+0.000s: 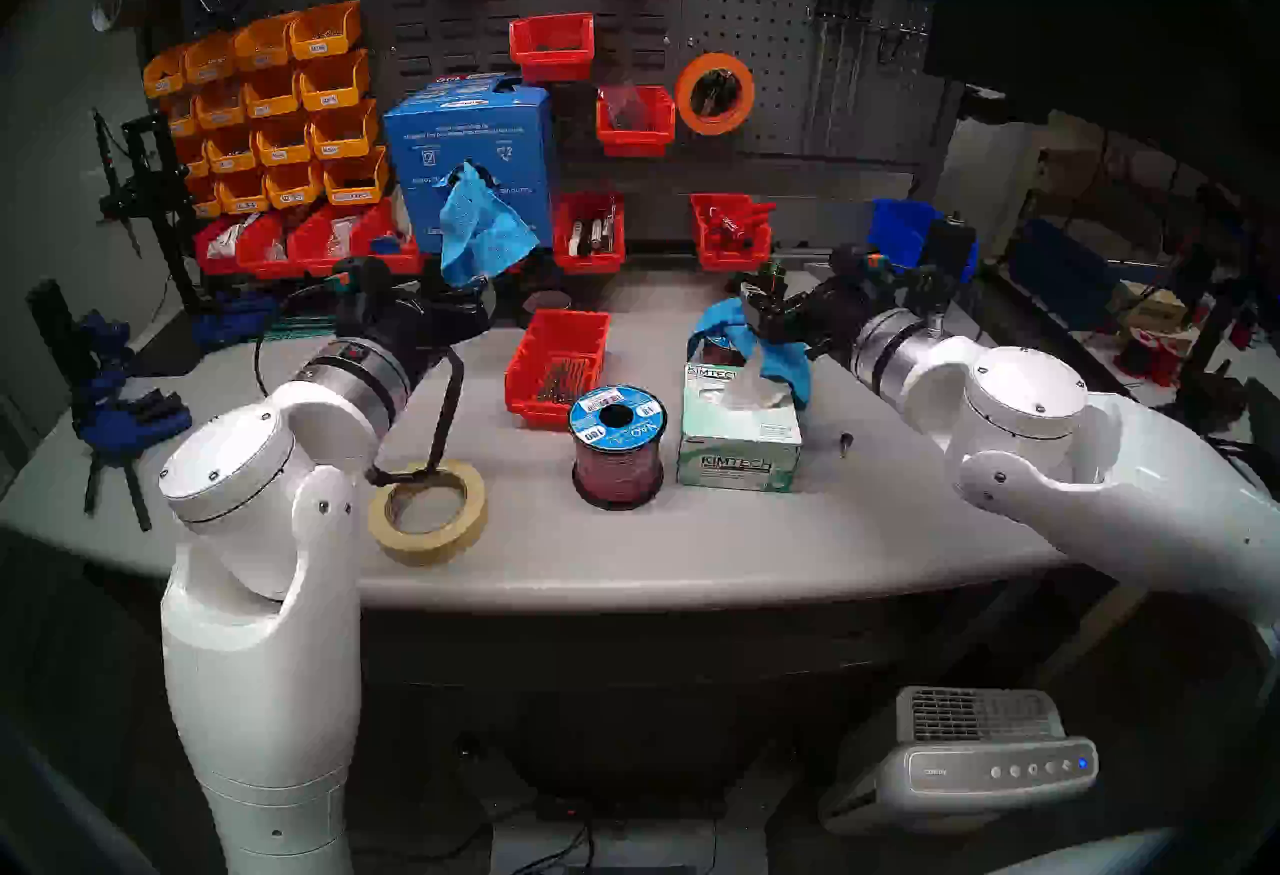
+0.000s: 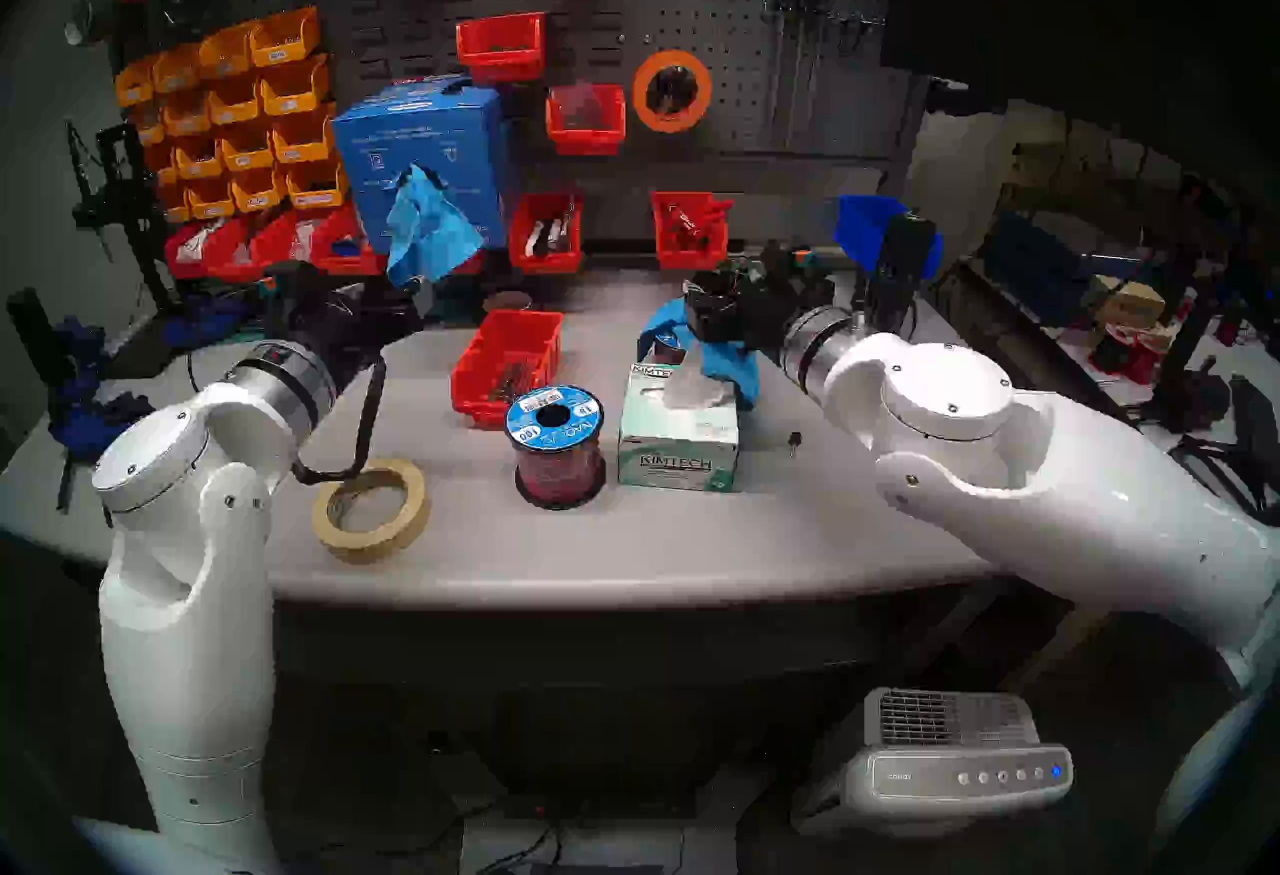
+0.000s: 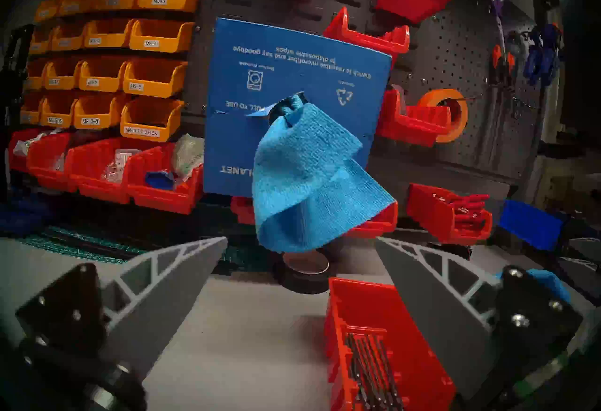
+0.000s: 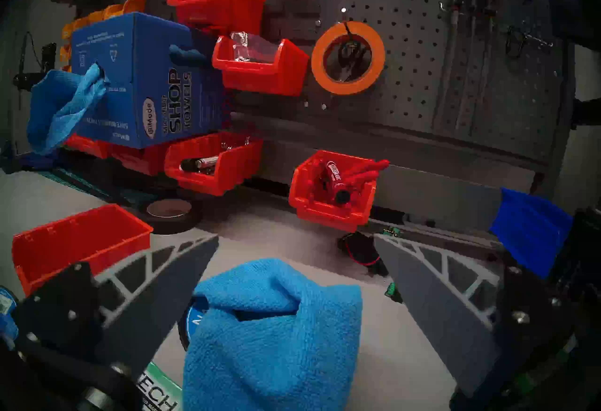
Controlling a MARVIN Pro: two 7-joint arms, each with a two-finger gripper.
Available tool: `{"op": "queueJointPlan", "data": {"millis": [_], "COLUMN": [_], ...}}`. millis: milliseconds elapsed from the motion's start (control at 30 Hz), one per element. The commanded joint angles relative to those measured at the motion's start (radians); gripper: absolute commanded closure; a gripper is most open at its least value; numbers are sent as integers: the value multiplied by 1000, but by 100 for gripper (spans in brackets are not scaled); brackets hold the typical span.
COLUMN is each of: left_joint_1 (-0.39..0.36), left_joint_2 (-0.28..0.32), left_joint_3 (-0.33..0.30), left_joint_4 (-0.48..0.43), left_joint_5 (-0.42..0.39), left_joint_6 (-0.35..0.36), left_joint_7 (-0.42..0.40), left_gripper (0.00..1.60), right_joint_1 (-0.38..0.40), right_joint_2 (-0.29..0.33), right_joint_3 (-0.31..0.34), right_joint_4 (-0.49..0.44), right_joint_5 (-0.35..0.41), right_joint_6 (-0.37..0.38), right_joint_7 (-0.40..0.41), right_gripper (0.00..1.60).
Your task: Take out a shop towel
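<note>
Grey workbench point(image 1: 692, 548) is backed by a pegboard of bins. One shop towel point(image 4: 273, 335) is draped over a spool behind the Kimtech box point(image 1: 738, 437) (crumpled), between the spread fingers of the right gripper point(image 4: 296, 273), unheld. Another towel point(image 3: 302, 179) is seen hanging from the blue carton point(image 3: 292, 75); the left gripper point(image 3: 300, 270) is wide apart, empty.

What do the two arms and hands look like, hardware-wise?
Both arms are glossy white rounded shells with disc-shaped joint caps, ending in silver metal wrist rings and black housings. A black cable loops from the left wrist. Each hand, left hand and right hand, has two grey triangular truss-pattern fingers on black screwed brackets.
</note>
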Motion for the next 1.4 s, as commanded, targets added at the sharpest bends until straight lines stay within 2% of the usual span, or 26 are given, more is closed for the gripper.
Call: {"op": "queueJointPlan", "data": {"millis": [0, 200, 367, 767, 1167, 1367], "left_joint_1": [7, 31, 75, 147, 211, 241], "left_joint_2": [-26, -37, -51, -64, -66, -66], "left_joint_3": [8, 13, 25, 44, 61, 74], "left_joint_4": [-66, -80, -100, -100, -100, -94], "left_joint_5": [-4, -6, -6, 3, 38, 60], "left_joint_6": [-83, -123, -181, -294, -433, -508], "left_joint_7": [-4, 0, -4, -17, -40, -55], "left_gripper": [0, 0, 0, 0, 0, 0], "right_joint_1": [-3, -25, -57, -116, -183, -216], "right_joint_2": [49, 59, 76, 125, 198, 215], "right_joint_3": [13, -7, -38, -78, -114, -132], "right_joint_4": [-76, -125, -176, -199, -196, -186], "right_joint_5": [-102, -156, -235, -374, -510, -578], "right_joint_6": [-72, -100, -136, -200, -284, -328], "right_joint_7": [-52, -80, -124, -229, -403, -506], "right_gripper": [0, 0, 0, 0, 0, 0]}}
